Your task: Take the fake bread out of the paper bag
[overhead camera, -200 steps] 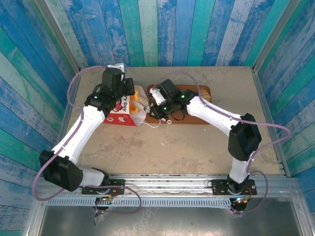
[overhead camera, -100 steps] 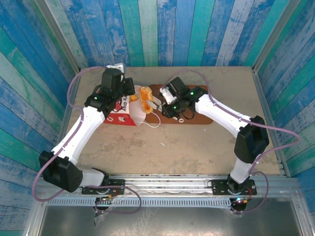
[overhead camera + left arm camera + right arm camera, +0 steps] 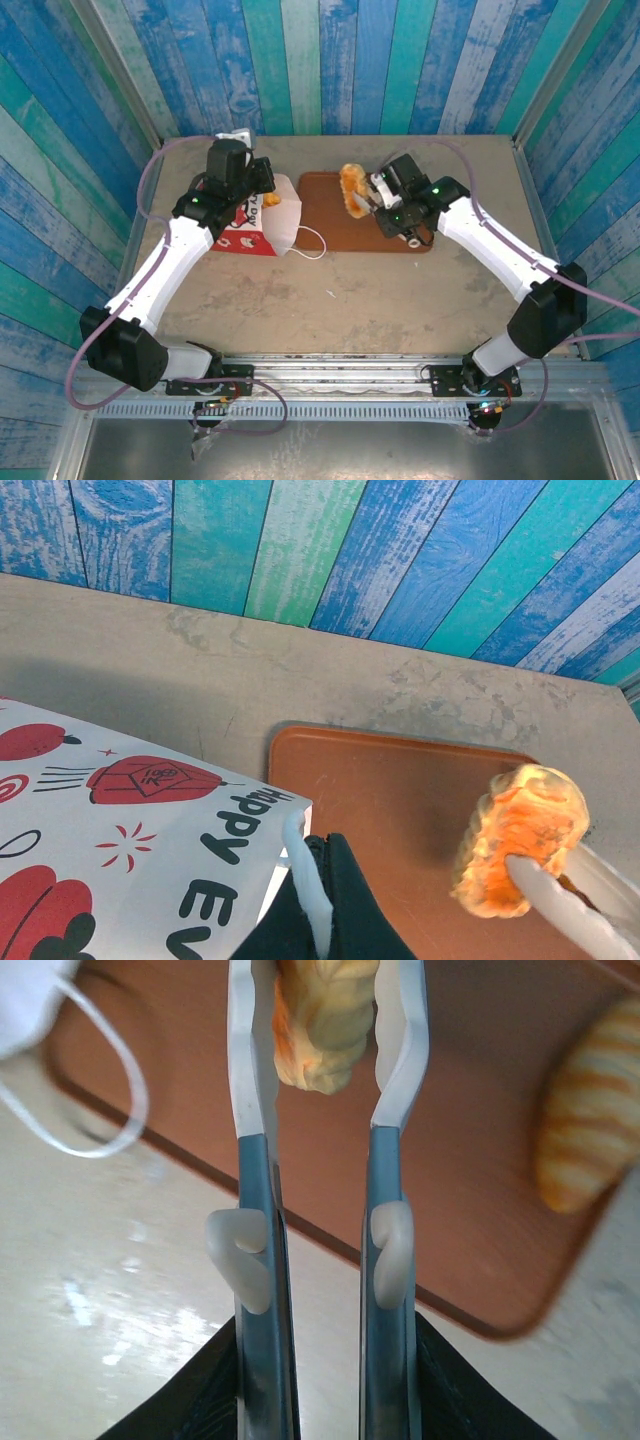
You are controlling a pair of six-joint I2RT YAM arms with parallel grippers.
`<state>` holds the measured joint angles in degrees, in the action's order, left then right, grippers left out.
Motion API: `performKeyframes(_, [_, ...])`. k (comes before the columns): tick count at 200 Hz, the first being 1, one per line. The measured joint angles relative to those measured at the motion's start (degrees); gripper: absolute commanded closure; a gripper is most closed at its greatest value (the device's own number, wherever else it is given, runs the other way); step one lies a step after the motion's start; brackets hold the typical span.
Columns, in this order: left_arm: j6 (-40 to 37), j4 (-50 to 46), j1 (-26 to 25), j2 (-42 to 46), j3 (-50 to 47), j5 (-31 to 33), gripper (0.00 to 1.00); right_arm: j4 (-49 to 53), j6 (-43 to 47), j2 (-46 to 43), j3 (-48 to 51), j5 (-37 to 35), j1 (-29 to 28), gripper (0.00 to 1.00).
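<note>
1. Furthest left, the left claw (image 3: 264,186) is pinched tight on the rim of the paper bag (image 3: 243,232), right at its mouth. The bag's red-and-white printed side stretches away to the left of the claw, down on the table (image 3: 380,300).
2. Just right of that claw, the bag's white mouth faces the tray, and a thin loop handle (image 3: 316,243) lies on the table beside it.
3. Between the two claws sits the flat brown tray (image 3: 325,215).
4. The right claw (image 3: 362,196) is clamped on a golden-orange ridged pastry (image 3: 352,187), one finger on each flank. It holds the pastry over the tray, well apart from the bag.
5. At the right of the right wrist view, beside the claw's fingers, a striped croissant (image 3: 588,1120) lies on the tray.
</note>
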<state>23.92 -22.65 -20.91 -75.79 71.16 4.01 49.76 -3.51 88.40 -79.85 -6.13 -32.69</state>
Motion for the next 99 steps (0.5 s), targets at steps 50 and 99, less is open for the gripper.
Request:
performKeyframes(50, [0.17, 0.42, 0.0, 0.0, -0.52, -0.02, 1.0, 3.87, 0.81, 3.85, 0.0, -5.53, 0.44, 0.6])
performKeyframes(99, [0.17, 0.79, 0.0, 0.0, -0.52, -0.07, 1.0, 3.82, 0.81, 8.9, -1.33, -5.44, -0.63, 0.57])
